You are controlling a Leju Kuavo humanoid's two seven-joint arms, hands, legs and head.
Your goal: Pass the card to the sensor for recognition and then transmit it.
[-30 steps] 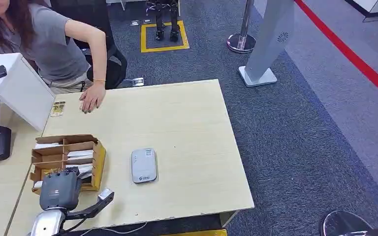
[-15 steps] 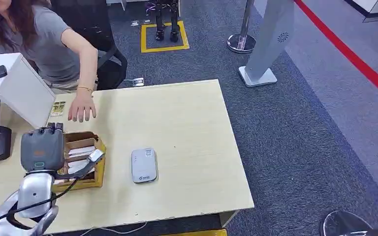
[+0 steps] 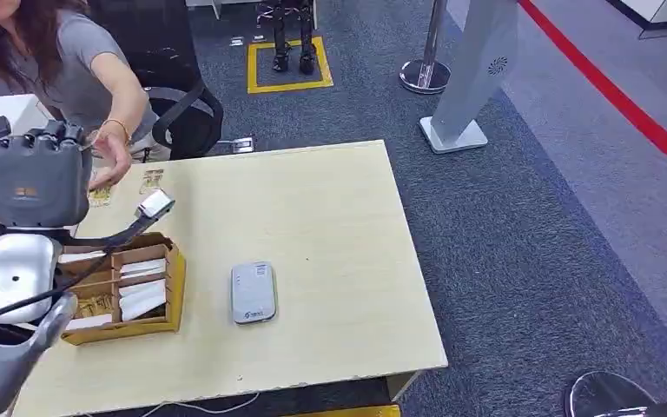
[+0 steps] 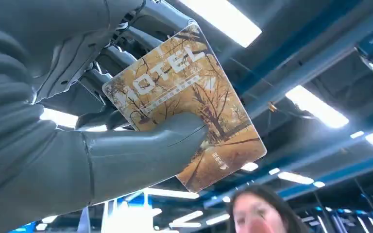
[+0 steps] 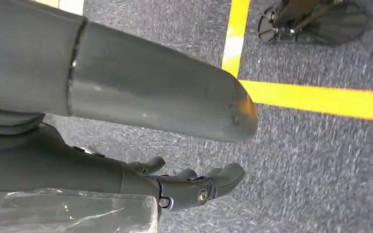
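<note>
My left hand (image 3: 30, 178) is raised above the back left of the wooden table (image 3: 330, 217), its back turned to the head view. In the left wrist view it pinches a yellow-brown hotel card (image 4: 189, 102) with a tree picture between thumb and fingers. The grey-white sensor (image 3: 254, 292) lies flat on the table, to the right of the hand and nearer me. A person's hand (image 3: 108, 161) reaches close to my left hand. My right hand (image 5: 141, 92) hangs over the carpet, fingers (image 5: 194, 187) apart and holding nothing.
A cardboard box (image 3: 167, 287) with compartments of cards sits left of the sensor. Two loose cards (image 3: 150, 181) lie on the table near the person. An office chair (image 3: 182, 104), a stanchion base (image 3: 425, 74) and a grey pillar (image 3: 473, 78) stand behind the table.
My left arm has lifted from the cardboard box up and back toward the person. The person's hand has left the table and risen toward my hand.
</note>
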